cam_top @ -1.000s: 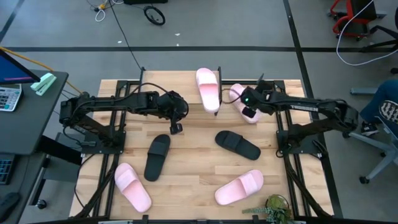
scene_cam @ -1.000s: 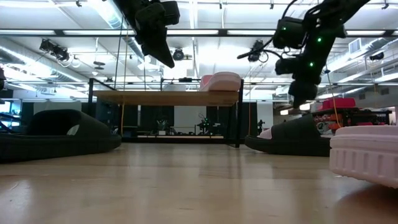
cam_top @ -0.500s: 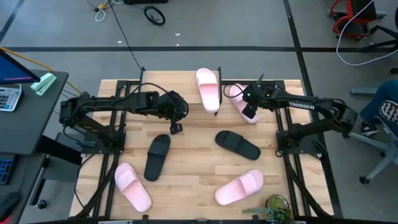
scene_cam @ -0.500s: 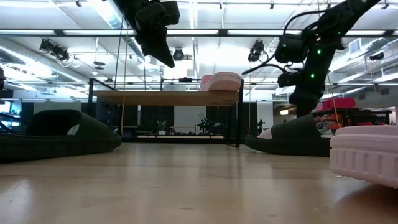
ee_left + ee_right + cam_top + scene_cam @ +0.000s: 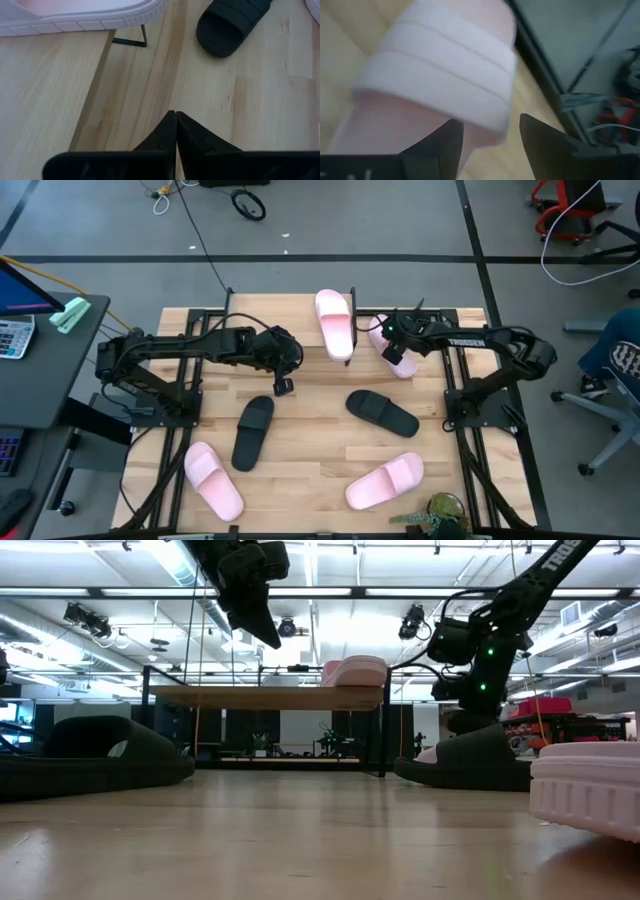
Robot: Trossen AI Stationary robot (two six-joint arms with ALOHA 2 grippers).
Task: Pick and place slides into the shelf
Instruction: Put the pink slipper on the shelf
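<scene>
— Six slides in all, if I count right. Where are they?

— One pale pink slide [image 5: 335, 324] lies on the top board of the shelf [image 5: 300, 320] at the far edge of the tabletop [image 5: 320, 445]. A second pink slide [image 5: 389, 346] sits on the tabletop just beside the shelf's right end. Two black ones lie in the middle: the left black slide [image 5: 252, 432] and the right black slide [image 5: 382, 413]. The remaining two pink ones are near the front edge, the front-left pink slide [image 5: 212, 480] and the front-right pink slide [image 5: 385, 482].

— And the right hand?

— The right hand [image 5: 396, 350] is directly over that second pink slide. In its wrist view the two fingers [image 5: 546, 147] stand apart, and the slide's ribbed strap [image 5: 440, 85] is right ahead of them, with the gap between them at its edge. They are not closed on it.

— The left one?

— The left hand [image 5: 283, 384] hangs above bare wood in front of the shelf, well apart from every slide. Its fingertips [image 5: 175, 120] are pressed together, holding nothing.
</scene>
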